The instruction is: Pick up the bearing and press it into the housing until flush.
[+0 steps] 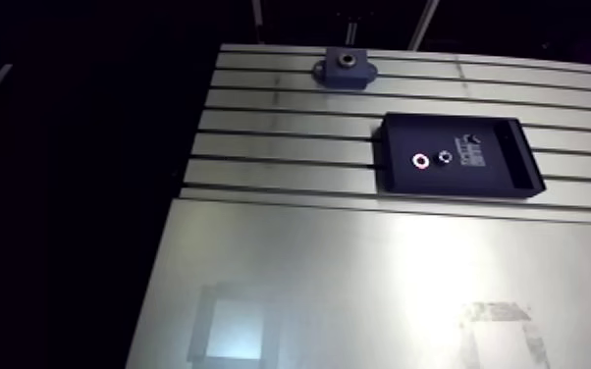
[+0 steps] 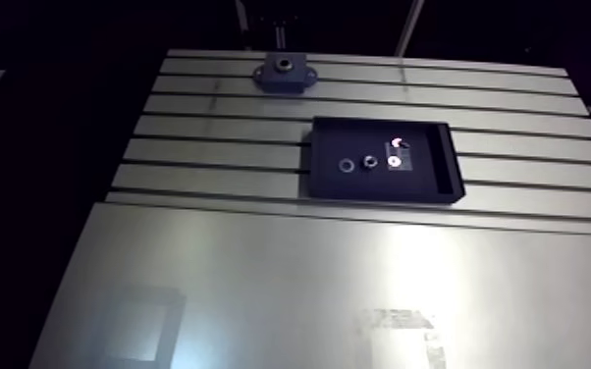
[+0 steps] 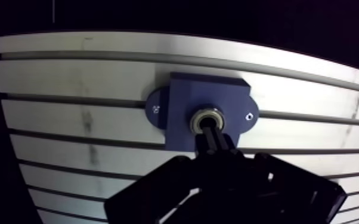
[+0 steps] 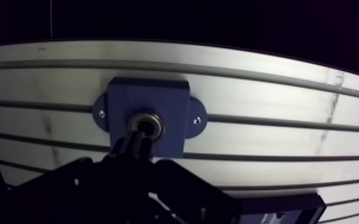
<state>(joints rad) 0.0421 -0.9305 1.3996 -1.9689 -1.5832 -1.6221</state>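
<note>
One gripper (image 3: 209,136), fingers closed together, tips above the bearing (image 3: 207,111) seated in the blue housing (image 3: 185,98)

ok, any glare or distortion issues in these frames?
Arm view: bright glare patches on the table, and one ring in the tray is blown out. Wrist view: straight lines bow from the wide lens; the pincer is a dark silhouette over the housing.

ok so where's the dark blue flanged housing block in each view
Arm view: dark blue flanged housing block near the far edge of the slotted aluminium table, beyond the black tray.
Wrist view: it sits directly ahead of the end effector.
Shared landmark: the table's slots.
</note>
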